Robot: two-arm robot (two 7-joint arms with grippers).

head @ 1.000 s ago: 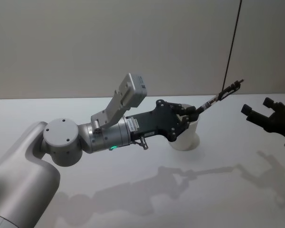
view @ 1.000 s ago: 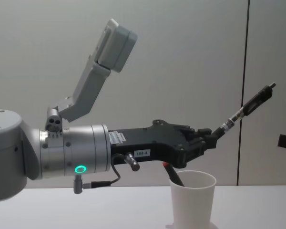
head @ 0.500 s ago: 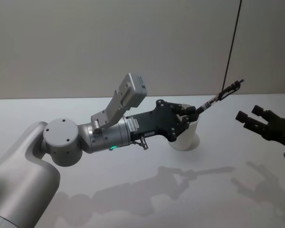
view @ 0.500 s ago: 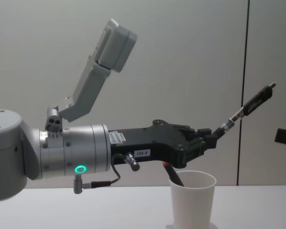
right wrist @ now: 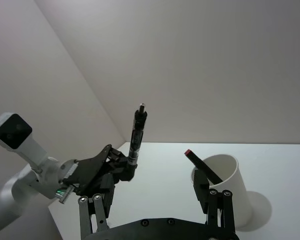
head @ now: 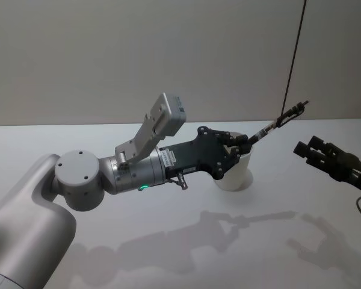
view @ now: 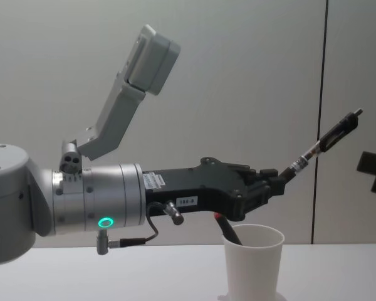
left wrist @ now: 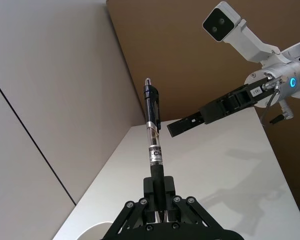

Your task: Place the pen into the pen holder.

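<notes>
Since half a second ago the right pincer (head: 305, 146) has edged in from the right toward the pen (head: 277, 122). Its fingers stand wide apart with nothing between them, near the pen's upper end but clear of it. Meanwhile the left pincer (head: 244, 142) has not shifted: it is closed on the pen's lower end, just above the pen holder (head: 237, 174), and the pen slants up to the right. That holder stands upright on the desk (head: 168, 241), with a second, red-tipped pen (view: 229, 229) leaning inside.
</notes>
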